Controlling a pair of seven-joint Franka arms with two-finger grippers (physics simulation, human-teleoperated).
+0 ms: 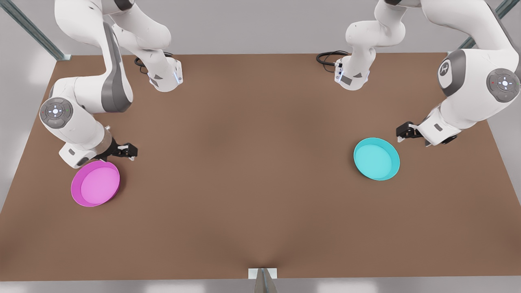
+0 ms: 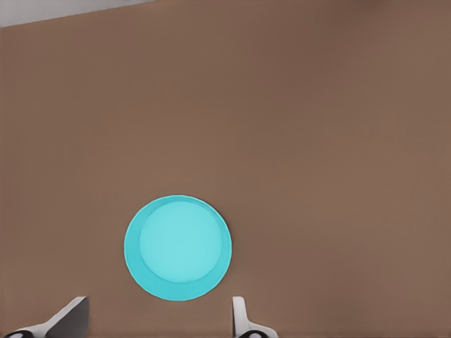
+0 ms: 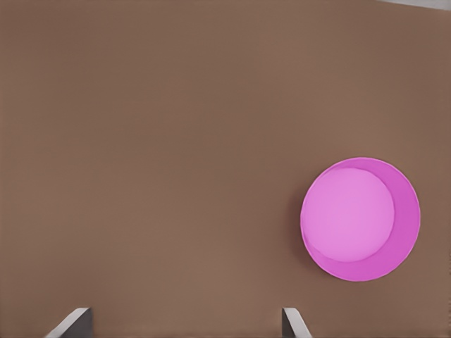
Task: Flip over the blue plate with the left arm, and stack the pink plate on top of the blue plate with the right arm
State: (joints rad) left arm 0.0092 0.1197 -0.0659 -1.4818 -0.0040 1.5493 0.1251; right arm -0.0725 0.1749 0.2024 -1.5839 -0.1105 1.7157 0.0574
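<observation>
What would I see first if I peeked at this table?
Two bright plates on the brown table: the pink plate at the front view's left, the blue plate at its right, both rim up. The right gripper hangs open by the pink one, the left gripper open by the blue.

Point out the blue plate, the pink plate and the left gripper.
blue plate (image 1: 376,158), front view, flat inside.
pink plate (image 1: 97,185), front view, flat inside.
left gripper (image 1: 401,133), front view, between its fingertips, beside the blue plate.
</observation>
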